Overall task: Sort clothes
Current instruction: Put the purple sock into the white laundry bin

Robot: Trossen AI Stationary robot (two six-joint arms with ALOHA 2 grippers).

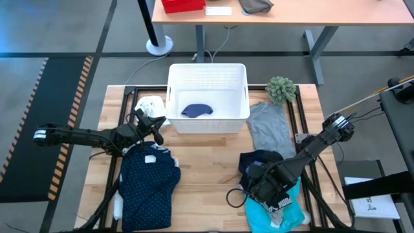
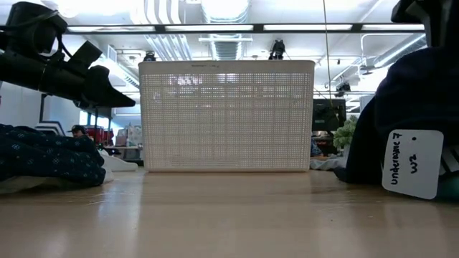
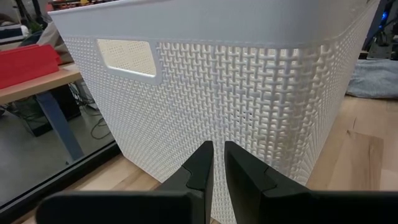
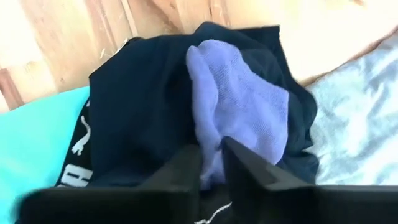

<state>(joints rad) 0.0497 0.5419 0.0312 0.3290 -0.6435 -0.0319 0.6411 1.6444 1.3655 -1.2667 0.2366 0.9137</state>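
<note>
A small light purple cloth (image 4: 236,99) lies on a dark navy garment (image 4: 137,106) at the table's near right, and my right gripper (image 4: 211,154) is shut on it from above. A turquoise piece (image 1: 275,212) lies under that pile. The grey tee (image 1: 270,128) lies flat beyond it. A navy dotted shirt (image 1: 149,184) lies at the near left, with a small white cloth (image 1: 150,103) beyond it. A blue piece (image 1: 197,110) lies inside the white basket (image 1: 207,76). My left gripper (image 3: 217,155) is shut and level, just short of the basket's wall. My right gripper pinches one end of the light purple cloth (image 4: 208,134) between its two fingers. The fingers point steeply down from above. The rest of the cloth lies slack on the dark navy garment.
A fuzzy green ball (image 1: 281,88) sits at the far right beside the basket. A white paper tag (image 2: 412,163) hangs on the dark pile. Bare wood shows in the table's middle (image 1: 207,162). A desk (image 1: 284,13) stands beyond the table.
</note>
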